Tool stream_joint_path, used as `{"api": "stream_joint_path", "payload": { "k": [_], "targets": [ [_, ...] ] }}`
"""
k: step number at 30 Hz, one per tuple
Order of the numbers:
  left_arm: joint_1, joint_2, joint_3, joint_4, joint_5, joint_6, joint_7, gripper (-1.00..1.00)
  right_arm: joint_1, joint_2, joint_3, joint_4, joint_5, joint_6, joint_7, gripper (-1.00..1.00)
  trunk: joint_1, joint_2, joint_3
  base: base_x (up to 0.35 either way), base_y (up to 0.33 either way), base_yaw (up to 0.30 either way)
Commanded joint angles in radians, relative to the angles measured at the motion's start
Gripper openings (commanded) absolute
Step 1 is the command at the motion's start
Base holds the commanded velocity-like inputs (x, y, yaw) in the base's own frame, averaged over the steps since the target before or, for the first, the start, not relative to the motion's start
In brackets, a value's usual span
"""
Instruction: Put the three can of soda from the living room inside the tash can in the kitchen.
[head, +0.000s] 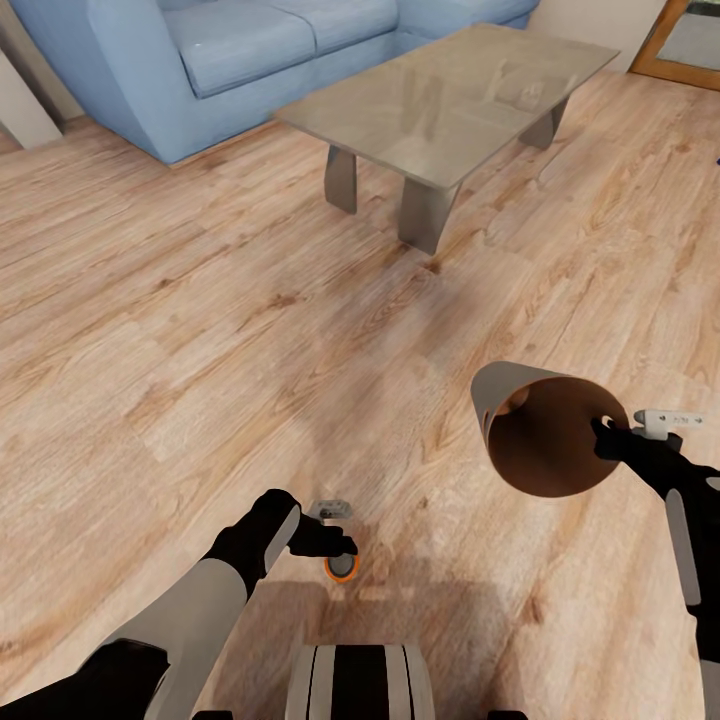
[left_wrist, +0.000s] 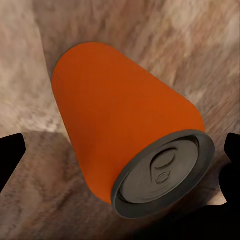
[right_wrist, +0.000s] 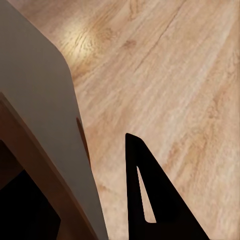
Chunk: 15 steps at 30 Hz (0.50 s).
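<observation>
Left wrist view gives us the orange can (left_wrist: 125, 135) with its grey top, left gripper (left_wrist: 120, 165) open over it; our right gripper (head: 607, 437) pinches the bin (head: 540, 430) rim, brown inside facing us at 4 o'clock in the head view.

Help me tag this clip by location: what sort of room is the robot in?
Most likely a living room: a blue sofa stands behind a glass-topped coffee table, on a light wood plank floor.

Sofa (head: 250, 50) standing at the far left, coffee table (head: 450, 95) lying before it to the right. Nearer, a can (head: 342, 568) sitting under the left gripper (head: 345, 545), the bin (head: 540, 430) hanging tilted at the right gripper (head: 605, 432), above the floor (head: 150, 330).
</observation>
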Motion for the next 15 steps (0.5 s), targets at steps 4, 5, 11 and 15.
{"api": "stream_joint_path", "payload": {
  "k": [4,5,11,15],
  "targets": [
    [0.000,0.001,-0.005,-0.001,0.010,0.004,0.004,1.00,-0.003,0.003,-0.001,-0.002,-0.007,0.006,0.007,-1.00,0.000,0.000,-0.001,0.000,0.000,0.000],
    [0.000,0.001,-0.005,-0.001,0.009,0.004,0.004,1.00,-0.003,0.003,-0.001,-0.002,-0.007,0.006,0.007,-1.00,0.000,0.000,-0.001,0.000,0.000,0.000],
    [0.000,0.001,-0.005,-0.001,0.010,0.004,0.004,1.00,-0.003,0.005,-0.001,-0.001,-0.007,0.006,0.007,-1.00,0.000,0.000,-0.001,0.000,0.000,0.000],
    [0.000,0.001,-0.005,-0.001,0.009,0.004,0.004,1.00,-0.003,0.006,0.000,-0.001,-0.007,0.006,0.007,-1.00,0.000,0.000,-0.001,0.000,0.000,0.000]
  ]
}}
